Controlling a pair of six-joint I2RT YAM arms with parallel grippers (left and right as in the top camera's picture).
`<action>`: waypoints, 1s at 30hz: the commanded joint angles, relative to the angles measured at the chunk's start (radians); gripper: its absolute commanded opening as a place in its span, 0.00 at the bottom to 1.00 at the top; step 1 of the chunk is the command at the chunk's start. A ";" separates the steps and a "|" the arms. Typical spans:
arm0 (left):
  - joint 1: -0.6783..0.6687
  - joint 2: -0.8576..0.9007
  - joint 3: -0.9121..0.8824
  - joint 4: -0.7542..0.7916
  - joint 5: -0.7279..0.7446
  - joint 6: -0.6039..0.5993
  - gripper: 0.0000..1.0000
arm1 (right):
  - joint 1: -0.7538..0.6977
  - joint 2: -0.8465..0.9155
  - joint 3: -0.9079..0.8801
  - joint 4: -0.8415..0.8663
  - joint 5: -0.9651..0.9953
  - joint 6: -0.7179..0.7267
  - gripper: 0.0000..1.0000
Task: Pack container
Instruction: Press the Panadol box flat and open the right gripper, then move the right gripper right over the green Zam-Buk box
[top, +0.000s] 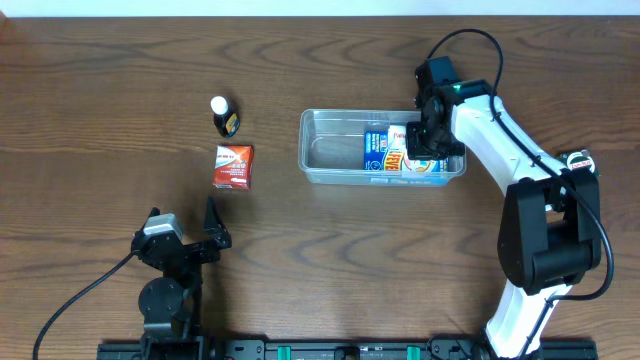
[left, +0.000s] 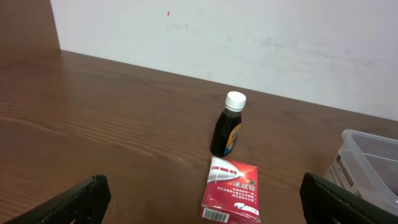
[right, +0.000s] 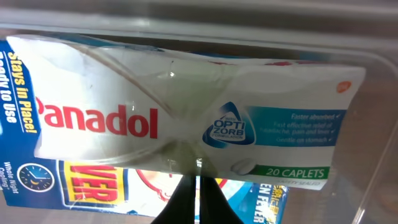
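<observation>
The clear plastic container sits on the worktop right of centre, its left half bare. In its right half lies a white box with "Panadol" in red letters, an "OPTI ZORB" badge, a teal band beginning "Faster absorbed" and a green strip reading "20 CAPLETS". Under and beside it is a blue box printed "Stays In Place!" and "Ready to Use", with a small clock symbol and big yellow letters ending "VER".

The right gripper is inside the container above these boxes. Its fingers are pressed together, their tip at the lower edge of the white box, with nothing seen between them.

The left gripper hangs over the near left of the worktop with its fingers spread wide and empty. In front of it lies a red box with white Chinese characters and a barcode. Just behind it stands a dark bottle with a white cap and a yellow label, too small to read. Both are well left of the container.
</observation>
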 joint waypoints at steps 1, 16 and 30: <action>0.004 -0.006 -0.034 -0.013 -0.011 0.002 0.98 | -0.007 -0.004 -0.005 0.006 -0.007 -0.005 0.03; 0.004 -0.006 -0.034 -0.013 -0.011 0.002 0.98 | -0.008 -0.004 -0.005 0.002 -0.004 -0.009 0.06; 0.004 -0.006 -0.034 -0.013 -0.011 0.002 0.98 | -0.049 -0.004 0.161 -0.175 -0.135 -0.093 0.04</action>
